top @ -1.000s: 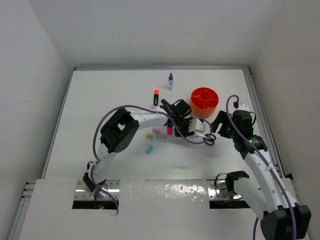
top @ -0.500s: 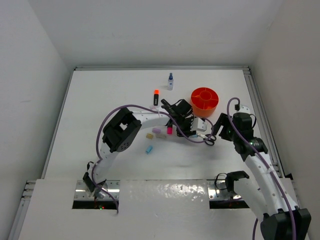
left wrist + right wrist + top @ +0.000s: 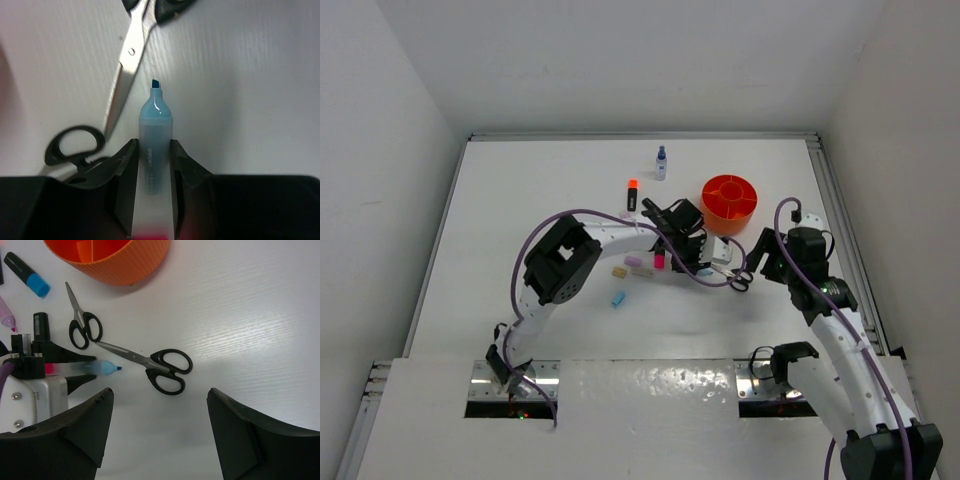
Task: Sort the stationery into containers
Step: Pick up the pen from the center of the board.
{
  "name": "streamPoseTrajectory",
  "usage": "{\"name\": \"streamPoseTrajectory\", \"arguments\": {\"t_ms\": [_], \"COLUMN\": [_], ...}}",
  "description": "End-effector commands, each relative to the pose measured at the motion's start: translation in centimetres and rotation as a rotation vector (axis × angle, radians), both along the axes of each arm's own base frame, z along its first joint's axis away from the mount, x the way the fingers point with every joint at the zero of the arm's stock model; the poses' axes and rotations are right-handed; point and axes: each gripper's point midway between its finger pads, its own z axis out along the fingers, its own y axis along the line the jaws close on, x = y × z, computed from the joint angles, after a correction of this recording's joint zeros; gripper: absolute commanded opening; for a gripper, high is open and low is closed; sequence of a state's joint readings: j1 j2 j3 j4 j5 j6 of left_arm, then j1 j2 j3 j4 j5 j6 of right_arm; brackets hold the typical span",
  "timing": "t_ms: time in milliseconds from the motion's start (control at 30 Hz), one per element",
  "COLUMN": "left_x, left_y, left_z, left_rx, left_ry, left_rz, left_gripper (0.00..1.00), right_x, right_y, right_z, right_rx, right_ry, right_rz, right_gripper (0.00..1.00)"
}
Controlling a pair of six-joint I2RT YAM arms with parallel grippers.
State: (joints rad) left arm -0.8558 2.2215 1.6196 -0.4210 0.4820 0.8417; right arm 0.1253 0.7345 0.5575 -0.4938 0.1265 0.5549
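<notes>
Nothing shows yet in the round orange plastic tub (image 3: 730, 213) at the upper right; the left claw (image 3: 152, 150) squeezes a pale blue-tipped marker (image 3: 155, 117), and the right claw (image 3: 159, 392) gapes empty.

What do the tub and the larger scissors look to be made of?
The tub looks like orange plastic, matte, with fine ribbing along its wall. The larger scissors have shiny bare-metal blades, and their black handle loops are probably glossy plastic.
</notes>
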Motion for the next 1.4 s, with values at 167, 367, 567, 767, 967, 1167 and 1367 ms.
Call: {"name": "streamPoseTrajectory", "arguments": {"t_ms": [167, 367, 567, 767, 967, 1167, 1367], "left_x": [2.1, 5.3, 4.3, 3.0, 1.5, -0.3, -0.1], "left_y": [6.1, 13.1, 23.0, 32.3, 39.1, 42.4, 42.6], "left_z": [7.8, 15.9, 18.6, 20.3, 20.7, 19.3, 20.1], "left_rx": [-0.049, -0.157, -0.207, -0.300, -0.379, -0.364, -0.419], "left_ry": [0.054, -0.009, -0.110, -0.274, -0.409, -0.487, -0.492], "left_rz": [0.176, 0.471, 0.764, 1.146, 1.408, 1.517, 1.530], "left_gripper": [0.00, 0.00, 0.00, 0.00, 0.00, 0.00, 0.00], "right_x": [1.0, 2.7, 4.2, 3.8, 1.9, 0.0, -0.8], "right_y": [0.8, 2.8, 10.9, 20.1, 27.6, 31.2, 32.1], "right_z": [3.6, 3.5, 3.8, 1.7, -1.6, -4.8, -6.5], "right_rx": [-0.022, -0.009, -0.002, 0.151, 0.239, 0.176, 0.226], "right_ry": [-0.079, -0.031, 0.024, 0.049, 0.139, 0.248, 0.262], "right_rz": [0.102, 0.128, 0.276, 0.290, 0.330, 0.356, 0.209], "right_gripper": [0.74, 0.67, 0.69, 0.71, 0.71, 0.72, 0.69]}}
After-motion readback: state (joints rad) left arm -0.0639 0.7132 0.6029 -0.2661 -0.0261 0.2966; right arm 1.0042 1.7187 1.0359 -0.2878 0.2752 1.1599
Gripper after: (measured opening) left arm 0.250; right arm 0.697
